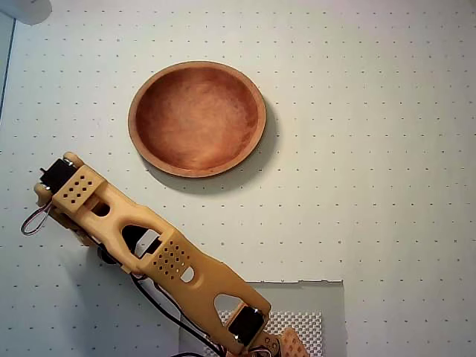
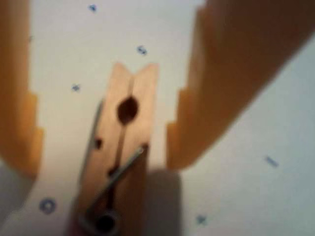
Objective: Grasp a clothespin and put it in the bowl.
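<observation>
In the wrist view a light-wood clothespin (image 2: pixel 140 123) with a metal spring lies on the white dotted table. My gripper (image 2: pixel 98 162) is open, low over the table. One orange finger (image 2: pixel 19 123) stands left of the pin and the other (image 2: pixel 211 98) right of it; neither touches it. In the overhead view the reddish-brown wooden bowl (image 1: pixel 197 117) sits empty at the upper middle. My orange arm (image 1: pixel 149 253) reaches from the bottom edge to the lower left, below the bowl. It hides the gripper and the clothespin in that view.
The white table (image 1: pixel 372 186) carries a grid of small dots. A perforated grey plate (image 1: pixel 297 323) lies at the arm's base on the bottom edge. Black cables (image 1: pixel 160 301) run beside the arm. A pale object (image 1: pixel 26 9) sits at the top left corner.
</observation>
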Controlling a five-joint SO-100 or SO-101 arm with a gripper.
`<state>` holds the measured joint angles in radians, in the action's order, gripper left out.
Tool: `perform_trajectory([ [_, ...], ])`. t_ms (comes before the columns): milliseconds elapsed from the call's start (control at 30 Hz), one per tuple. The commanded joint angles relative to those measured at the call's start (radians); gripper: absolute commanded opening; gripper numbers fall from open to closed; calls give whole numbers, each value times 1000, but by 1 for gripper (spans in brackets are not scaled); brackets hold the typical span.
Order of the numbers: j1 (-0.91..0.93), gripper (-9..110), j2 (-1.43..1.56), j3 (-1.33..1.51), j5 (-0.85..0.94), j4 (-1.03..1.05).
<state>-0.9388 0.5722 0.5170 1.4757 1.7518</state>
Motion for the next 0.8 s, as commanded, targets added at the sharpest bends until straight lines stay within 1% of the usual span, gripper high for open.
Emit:
perform_trajectory([
  [0,8,13,15,-29,-44,11],
  [233,8,-3,15,-29,-75,9],
  [500,2,-3,26,-29,-75,12],
  [600,-2,-3,35,-44,-109,37],
  [767,-3,-3,141,-29,-132,41],
])
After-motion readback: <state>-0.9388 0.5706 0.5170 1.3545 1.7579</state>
